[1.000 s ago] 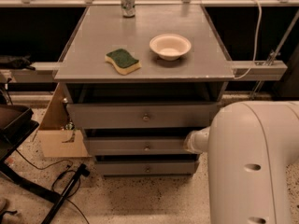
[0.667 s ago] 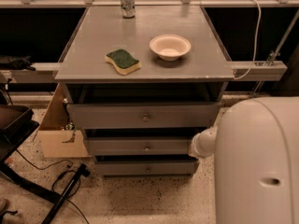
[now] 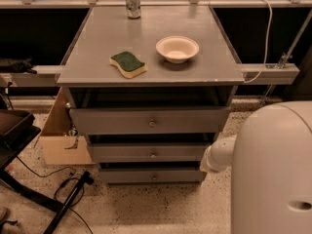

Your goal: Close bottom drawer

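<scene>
The robot's bulky white arm (image 3: 273, 169) fills the lower right corner of the view, its rounded shell rising from the bottom edge. A pale cylindrical joint (image 3: 218, 155) juts leftward from the shell's near side, angled slightly downward. The gripper is mostly hidden by the arm, at the joint's left end.

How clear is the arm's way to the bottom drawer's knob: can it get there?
Probably yes: nothing stands before the bottom drawer or its knob, and the arm is beside its right end. The gripper itself is mostly hidden.
</scene>
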Robot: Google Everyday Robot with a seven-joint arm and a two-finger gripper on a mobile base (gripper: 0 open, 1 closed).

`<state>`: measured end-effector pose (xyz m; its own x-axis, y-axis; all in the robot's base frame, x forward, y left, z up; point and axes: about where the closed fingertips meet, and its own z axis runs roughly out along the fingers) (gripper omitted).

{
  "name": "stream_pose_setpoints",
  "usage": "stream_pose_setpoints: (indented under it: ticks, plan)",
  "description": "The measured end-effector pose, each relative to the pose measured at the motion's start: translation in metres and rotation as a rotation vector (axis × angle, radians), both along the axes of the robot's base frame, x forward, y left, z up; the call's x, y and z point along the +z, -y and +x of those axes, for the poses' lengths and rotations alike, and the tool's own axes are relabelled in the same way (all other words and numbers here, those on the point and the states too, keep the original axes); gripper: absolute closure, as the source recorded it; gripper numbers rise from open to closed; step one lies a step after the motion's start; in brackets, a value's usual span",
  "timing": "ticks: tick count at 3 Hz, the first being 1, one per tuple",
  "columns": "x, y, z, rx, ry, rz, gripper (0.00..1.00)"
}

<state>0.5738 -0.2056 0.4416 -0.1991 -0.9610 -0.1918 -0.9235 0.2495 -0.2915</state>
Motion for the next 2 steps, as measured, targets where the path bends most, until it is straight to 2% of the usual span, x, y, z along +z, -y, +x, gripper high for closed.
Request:
stream_pose_setpoints:
  ticks: [1,2]
  plan:
    - [-0.003,0.0,-0.016,0.044,-0.038,0.008,1.0]
    - [-0.006,0.001,-0.027,0.085,-0.06,0.0,0.82]
